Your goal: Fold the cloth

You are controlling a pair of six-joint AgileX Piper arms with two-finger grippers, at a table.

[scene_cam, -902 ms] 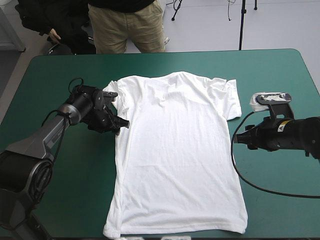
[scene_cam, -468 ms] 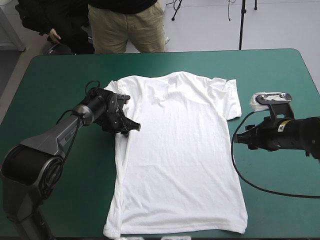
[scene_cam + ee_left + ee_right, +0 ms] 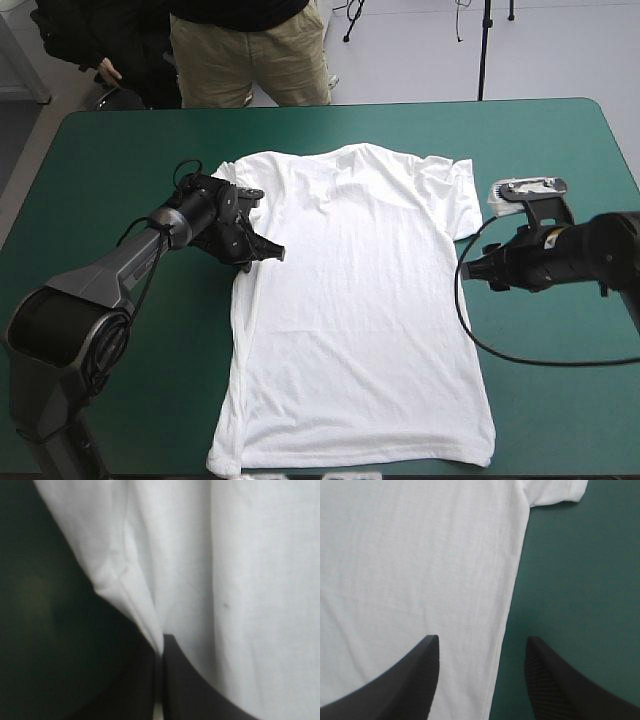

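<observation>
Left wrist view: clenching the T-shirt (image 3: pixel 250 580) at its nine o'clock edge with left gripper (image 3: pixel 162 641); right wrist view: straddling the three o'clock hem with right gripper (image 3: pixel 482 639), released wide.

The T-shirt (image 3: pixel 360 300) lies spread flat along the middle of the table (image 3: pixel 120 140), collar toward the far edge, hem at the near edge. The left gripper (image 3: pixel 268 252) sits at the shirt's left side edge, just below the sleeve, pinching that edge. The right gripper (image 3: pixel 482 642) is at the shirt's right side edge, fingers apart: one over the cloth, the other over bare table.
</observation>
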